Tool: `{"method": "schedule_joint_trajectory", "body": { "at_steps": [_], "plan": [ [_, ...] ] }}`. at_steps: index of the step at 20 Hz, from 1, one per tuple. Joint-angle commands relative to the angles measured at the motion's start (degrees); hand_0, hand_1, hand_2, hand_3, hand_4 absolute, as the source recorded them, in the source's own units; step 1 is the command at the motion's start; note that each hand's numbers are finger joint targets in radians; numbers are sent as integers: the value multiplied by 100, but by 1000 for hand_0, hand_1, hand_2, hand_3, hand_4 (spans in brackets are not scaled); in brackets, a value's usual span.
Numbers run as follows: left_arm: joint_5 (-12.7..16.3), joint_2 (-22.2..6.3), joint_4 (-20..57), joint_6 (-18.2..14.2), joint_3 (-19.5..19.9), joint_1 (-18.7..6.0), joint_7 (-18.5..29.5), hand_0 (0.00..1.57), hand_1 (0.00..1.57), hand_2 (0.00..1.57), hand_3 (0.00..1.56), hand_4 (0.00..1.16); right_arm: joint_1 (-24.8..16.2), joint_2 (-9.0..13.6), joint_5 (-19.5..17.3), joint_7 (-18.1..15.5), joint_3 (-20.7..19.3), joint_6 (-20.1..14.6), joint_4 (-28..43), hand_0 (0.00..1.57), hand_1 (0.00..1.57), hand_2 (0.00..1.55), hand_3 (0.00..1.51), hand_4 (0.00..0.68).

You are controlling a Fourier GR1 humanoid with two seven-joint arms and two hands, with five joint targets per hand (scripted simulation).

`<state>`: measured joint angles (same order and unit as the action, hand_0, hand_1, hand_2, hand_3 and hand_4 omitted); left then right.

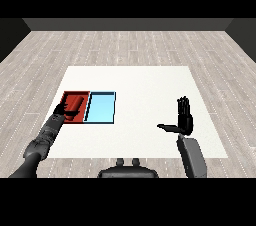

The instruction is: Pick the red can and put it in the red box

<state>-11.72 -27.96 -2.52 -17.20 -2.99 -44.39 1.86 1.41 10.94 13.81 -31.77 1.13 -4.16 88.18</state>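
Note:
The red can [77, 102] lies inside the red tray [67, 94] at the left of the white table. My left hand [66, 110] reaches over the tray's near part, its fingers curled round the can's near end. Part of the can is hidden behind that hand. My right hand [184, 118] is raised over the right side of the table, far from both trays, with straight fingers pointing up and the thumb stretched out to the left; it holds nothing.
A light blue tray [100, 108] lies directly to the right of the red tray, touching it. The white table [145, 90] extends between the trays and my right hand. Grey wooden floor surrounds the table.

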Motion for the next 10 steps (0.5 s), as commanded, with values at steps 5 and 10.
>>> {"method": "schedule_joint_trajectory", "body": {
  "at_steps": [5,10],
  "plan": [
    [399,-4,-126,-203,439,-38,14,0,0,0,0,0,-325,-4,-25,-84,34,87,387,0,0,0,0,0],
    [1545,252,-1178,-566,1581,379,2066,0,0,0,0,0,-184,-12,-32,-138,90,185,257,0,0,0,0,0]
  ]
}}
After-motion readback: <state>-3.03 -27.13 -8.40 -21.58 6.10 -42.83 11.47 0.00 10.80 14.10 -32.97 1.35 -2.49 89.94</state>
